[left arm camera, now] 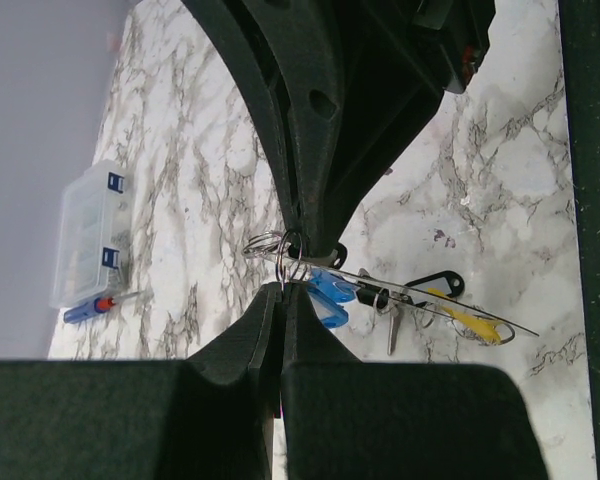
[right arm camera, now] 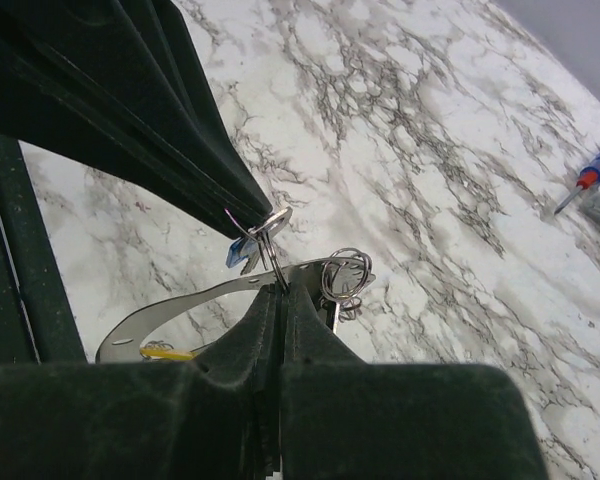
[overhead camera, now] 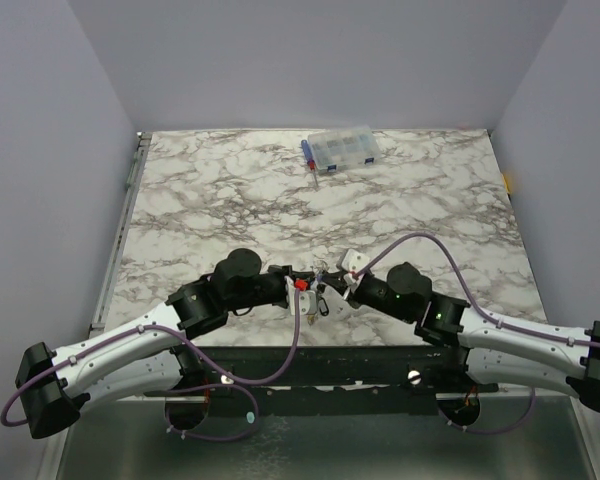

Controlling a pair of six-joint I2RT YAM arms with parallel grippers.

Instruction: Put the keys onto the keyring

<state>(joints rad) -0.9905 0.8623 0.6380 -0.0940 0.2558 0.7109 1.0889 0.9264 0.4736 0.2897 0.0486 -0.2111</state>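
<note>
Marble table fills the top view. The two arms meet at lower centre of that frame, near the table's front edge.

Left gripper: fingers pressed fully together, no gap visible. It pinches a small wire ring right at the tips.

Right gripper: also fully closed, clamped on the keyring. The two sets of tips face each other, nearly touching.

Clear compartment box sits at upper centre of the top view, well apart from the grippers.

Keyring look: thin flat silver-grey metal band. In the right wrist view it arcs from frame centre down to lower left. In the left wrist view it is edge-on, a fine line running from centre to lower right. More small wire rings are bunched just right of the right fingertips.

The keys hang in a cluster along the band:
- Blue pair: just beside the left fingertips.
- Black open loop: further right.
- Yellow tag: near the band's far end.
- Slim silver key: between the blue pair and the yellow tag.

Cannot tell which of them are actually threaded.

Blue-and-red screwdriver lies touching or just beside the box.
</note>
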